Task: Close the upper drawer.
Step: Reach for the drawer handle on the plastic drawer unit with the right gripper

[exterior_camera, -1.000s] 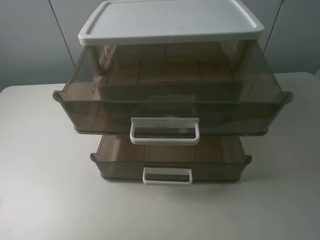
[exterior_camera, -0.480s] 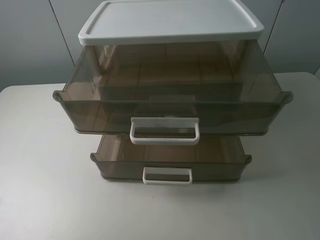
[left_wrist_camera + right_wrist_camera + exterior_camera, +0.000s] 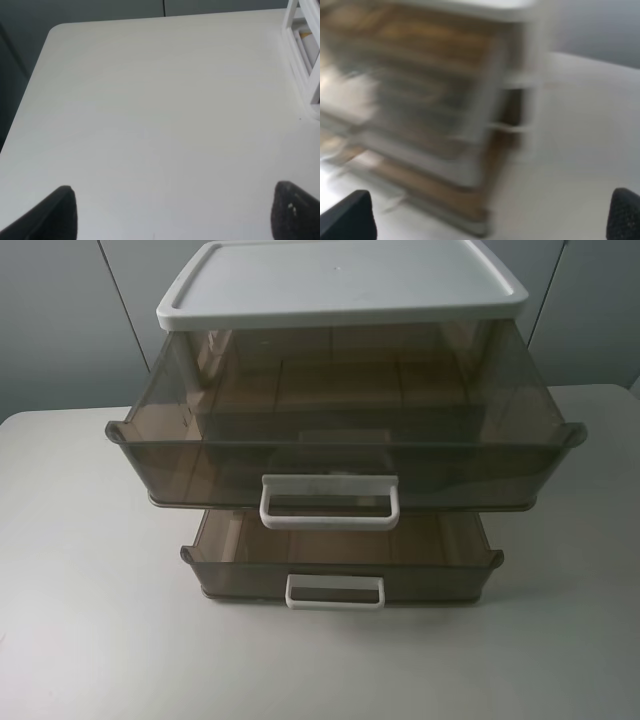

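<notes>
The upper drawer (image 3: 345, 455) stands pulled well out of a small cabinet, its smoky brown front overhanging far past the white lid (image 3: 340, 280) that caps the cabinet. It is the deeper and wider of the two drawers seen from above, and its translucent walls let the cabinet's inner ribs show through. A wide white loop handle (image 3: 329, 502) sits at the middle of its front, slightly scuffed along the top bar. Below it a shallower drawer (image 3: 340, 575) of the same smoky plastic is also out, with its front farther from the camera than the upper one's, and it carries a smaller white handle (image 3: 335, 591). The cabinet rests toward the back of a pale surface (image 3: 90, 620), roughly centred across it.

Neither arm appears in the high view. In the left wrist view the left fingers (image 3: 55, 217) are released – two dark tips spread wide apart over bare surface, with nothing between them. A corner of the cabinet's white frame (image 3: 300, 45) shows at the edge of that view, well apart from the tips.

The right wrist view is heavily blurred. The right fingers (image 3: 347, 217) are likewise spread wide, holding nothing, and they point toward one side of the cabinet (image 3: 435, 100) – white uprights and stacked brown layers can be made out there, but which layer is which cannot be told.
</notes>
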Action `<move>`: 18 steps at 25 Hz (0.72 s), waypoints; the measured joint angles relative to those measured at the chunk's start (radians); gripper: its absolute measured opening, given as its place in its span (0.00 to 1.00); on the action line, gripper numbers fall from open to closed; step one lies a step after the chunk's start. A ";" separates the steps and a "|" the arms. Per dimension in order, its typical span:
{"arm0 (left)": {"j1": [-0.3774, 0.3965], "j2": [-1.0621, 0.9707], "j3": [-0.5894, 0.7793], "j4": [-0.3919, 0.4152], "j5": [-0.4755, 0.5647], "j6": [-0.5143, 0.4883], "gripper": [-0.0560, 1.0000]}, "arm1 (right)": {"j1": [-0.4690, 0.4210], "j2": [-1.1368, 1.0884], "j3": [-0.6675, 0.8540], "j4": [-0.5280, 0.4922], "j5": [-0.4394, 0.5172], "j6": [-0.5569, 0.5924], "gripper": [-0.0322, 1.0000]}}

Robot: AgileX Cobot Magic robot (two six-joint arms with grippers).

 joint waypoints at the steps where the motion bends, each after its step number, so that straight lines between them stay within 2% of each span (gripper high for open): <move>1: 0.000 0.000 0.000 0.000 0.000 0.000 0.76 | 0.029 0.026 0.000 0.044 0.005 -0.042 0.71; 2: 0.000 0.000 0.000 0.000 0.000 0.000 0.76 | 0.063 0.055 0.000 0.098 0.012 -0.070 0.71; 6: 0.000 0.000 0.000 0.000 0.000 0.000 0.76 | 0.193 0.152 0.000 0.211 0.066 -0.154 0.71; 12: 0.000 0.000 0.000 0.000 0.000 0.000 0.76 | 0.366 0.218 0.000 0.372 0.063 -0.211 0.71; 15: 0.000 0.000 0.000 0.000 0.000 0.000 0.76 | 0.437 0.249 0.000 0.376 0.029 -0.206 0.71; 18: 0.000 0.000 0.000 0.000 0.000 0.000 0.76 | 0.521 0.291 0.000 0.325 -0.041 -0.164 0.71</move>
